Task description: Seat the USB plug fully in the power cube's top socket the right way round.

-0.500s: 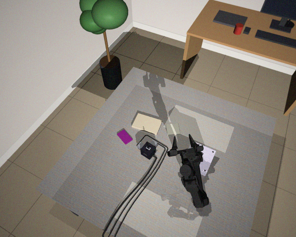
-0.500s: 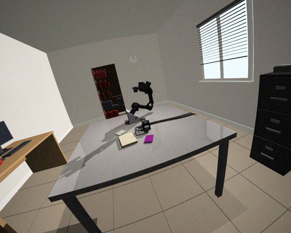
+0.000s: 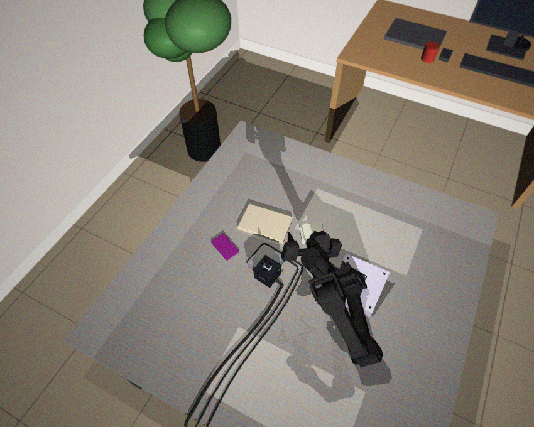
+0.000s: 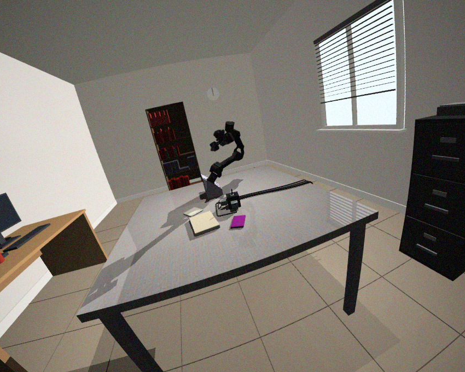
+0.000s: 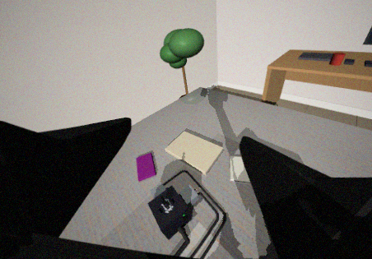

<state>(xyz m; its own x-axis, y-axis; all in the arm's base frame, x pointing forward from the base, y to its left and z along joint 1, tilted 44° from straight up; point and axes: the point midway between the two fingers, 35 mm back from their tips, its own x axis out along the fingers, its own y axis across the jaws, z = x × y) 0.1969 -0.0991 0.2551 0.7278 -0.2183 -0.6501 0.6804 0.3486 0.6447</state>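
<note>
The dark power cube (image 3: 266, 274) (image 4: 233, 204) (image 5: 169, 219) stands on the table (image 3: 166, 321) (image 4: 265, 244). A small grey USB plug (image 3: 267, 265) (image 5: 166, 205) lies beside it, not in the socket on its top; which way round it lies is too small to tell. Black cables loop around the cube. My gripper (image 4: 214, 146) (image 5: 186, 132) is open with nothing between its fingers. It hangs in the air well above the table, clear of cube and plug. In the wrist view the cube is low, between the wide-spread fingers.
A cream book (image 3: 264, 221) (image 4: 204, 223) (image 5: 194, 150) and a purple box (image 3: 224, 246) (image 4: 237, 221) (image 5: 146, 167) lie beyond the cube. A pale pad (image 4: 193, 211) (image 5: 237, 168) lies beside the book. Long black cables (image 3: 258, 327) (image 4: 277, 188) run from the cube across the table.
</note>
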